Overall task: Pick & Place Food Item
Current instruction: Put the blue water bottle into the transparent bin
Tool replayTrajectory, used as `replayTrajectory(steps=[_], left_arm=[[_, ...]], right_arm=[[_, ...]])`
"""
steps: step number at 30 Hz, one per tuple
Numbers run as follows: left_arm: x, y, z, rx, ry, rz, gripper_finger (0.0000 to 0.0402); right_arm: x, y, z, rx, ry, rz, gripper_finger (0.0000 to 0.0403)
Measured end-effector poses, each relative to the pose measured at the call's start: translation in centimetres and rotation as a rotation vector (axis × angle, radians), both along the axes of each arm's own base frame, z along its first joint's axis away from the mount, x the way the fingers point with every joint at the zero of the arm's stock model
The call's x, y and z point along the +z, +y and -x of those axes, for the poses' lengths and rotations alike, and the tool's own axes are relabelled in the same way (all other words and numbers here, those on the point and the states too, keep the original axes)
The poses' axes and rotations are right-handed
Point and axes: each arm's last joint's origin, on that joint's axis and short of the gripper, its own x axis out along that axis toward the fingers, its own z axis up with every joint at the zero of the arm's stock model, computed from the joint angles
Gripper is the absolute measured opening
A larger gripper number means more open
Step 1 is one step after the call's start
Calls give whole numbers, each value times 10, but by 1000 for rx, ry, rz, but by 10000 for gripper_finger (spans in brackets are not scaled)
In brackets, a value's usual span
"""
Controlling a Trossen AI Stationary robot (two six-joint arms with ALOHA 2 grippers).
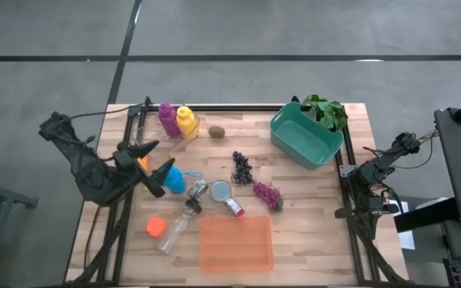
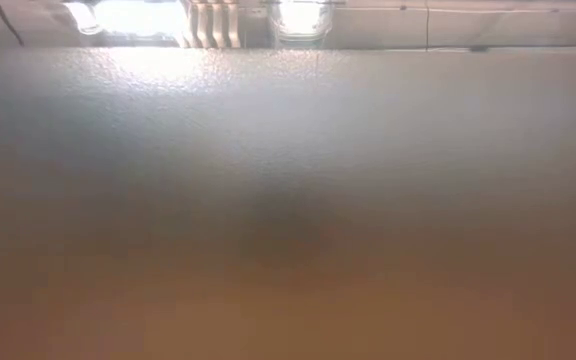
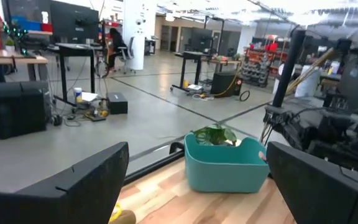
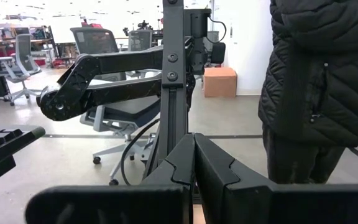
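The left hand (image 1: pixel 157 164) hovers over the left side of the desk (image 1: pixel 310 232), its two dark fingers spread wide and holding nothing. Just beside its fingertips, toward the desk's middle, lies a blue object (image 1: pixel 174 181). Food lies further out: a dark grape bunch (image 1: pixel 242 168) near the middle, a reddish grape bunch (image 1: pixel 267 194) beyond it, and a kiwi (image 1: pixel 216 131) toward the far edge. The task does not say which food is meant. All three lie to the right of the left hand, and that hand is nearer to the kiwi and the dark grapes than the other.

The right hand (image 4: pixel 194 165) is parked over the desk's right edge, fingers pressed together, empty.

A teal bin (image 1: pixel 306 136) stands at the far right of the desk with a green plant (image 1: pixel 326 110) behind it. An orange tray (image 1: pixel 237 243) lies at the near edge. The desk is pale wood. Around it is a grey floor, and a person in a dark quilted jacket (image 4: pixel 319 74) stands nearby.
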Motion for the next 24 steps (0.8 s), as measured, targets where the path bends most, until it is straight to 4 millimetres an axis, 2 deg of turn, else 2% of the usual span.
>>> replayTrajectory(steps=[9,17,24], left_arm=[[33,1,-12,41,-29,25,386],[59,3,-31,36,53,-54,386],[71,24,-58,-15,132,-43,386]], right_arm=[[0,0,0,0,0,0,8],[0,0,0,0,0,0,8],[0,0,0,0,0,0,8]])
